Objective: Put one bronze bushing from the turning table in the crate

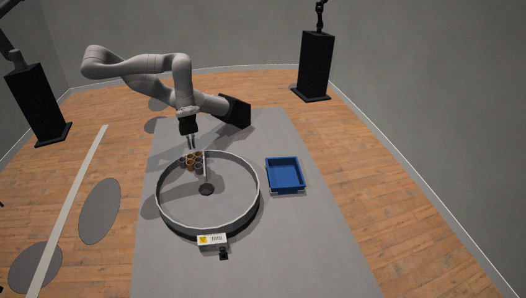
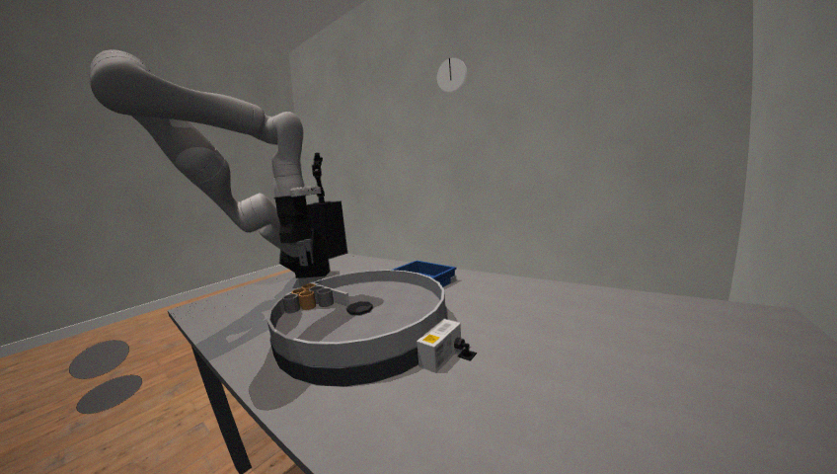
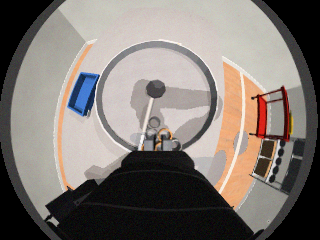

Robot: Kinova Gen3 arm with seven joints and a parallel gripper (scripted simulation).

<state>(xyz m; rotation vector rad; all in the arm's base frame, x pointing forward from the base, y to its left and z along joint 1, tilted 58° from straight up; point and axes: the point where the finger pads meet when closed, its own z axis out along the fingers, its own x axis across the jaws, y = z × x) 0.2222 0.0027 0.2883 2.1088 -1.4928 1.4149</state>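
My gripper (image 1: 191, 147) (image 2: 303, 264) (image 3: 158, 140) is slightly open and empty, with its fingers pointing down above the back rim of the turning table (image 1: 228, 203) (image 2: 346, 354) (image 3: 187, 65). Several bushings stand upright in a tight cluster inside that rim. A bronze bushing (image 1: 190, 165) (image 2: 306, 300) stands at the front of the cluster, with two more bronze ones behind it. A grey bushing (image 1: 182, 162) (image 2: 291, 303) stands to its left and another grey bushing (image 1: 198, 168) (image 2: 325, 297) to its right. In the wrist view the fingers partly hide the cluster. The blue crate (image 1: 287, 190) (image 3: 83, 95) shows no bushing inside.
A thin light divider bar (image 1: 205, 167) (image 3: 148, 117) runs beside the bushings towards the dark hub (image 1: 206, 189) (image 2: 359, 307) (image 3: 156, 88). The raised rim surrounds the turning table. A white box (image 1: 211, 240) (image 2: 439, 346) stands at its front.
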